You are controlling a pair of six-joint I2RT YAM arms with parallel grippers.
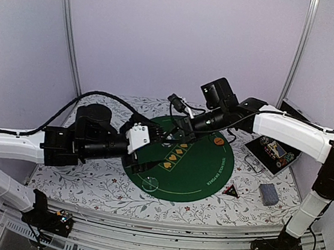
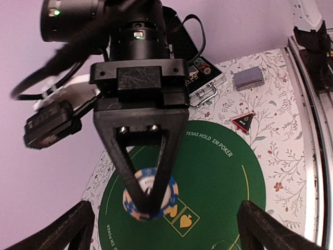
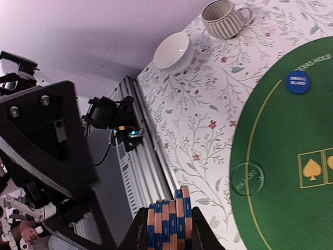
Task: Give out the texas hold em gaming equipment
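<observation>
My right gripper (image 3: 169, 230) is shut on a stack of several blue-and-orange poker chips (image 3: 169, 219), held on edge above the green poker mat (image 3: 291, 151). In the left wrist view the same chips (image 2: 173, 195) sit at the tips of the right gripper (image 2: 148, 207), over the mat's left half. My left gripper (image 2: 166, 232) is open wide and empty, its fingers (image 2: 67, 229) spread either side of that stack and nearer the camera. Both grippers meet over the mat (image 1: 204, 171). A blue button (image 3: 298, 82), an orange button (image 1: 219, 140) and a grey-blue deck of cards (image 1: 268, 194) lie apart.
A striped mug (image 3: 223, 18) and a white bowl (image 3: 173, 50) stand on the floral cloth at the left. An open case (image 1: 272, 152) lies at the right and a black triangle marker (image 1: 230, 191) by the mat's right edge. A clear disc (image 3: 247, 178) rests on the mat's rim.
</observation>
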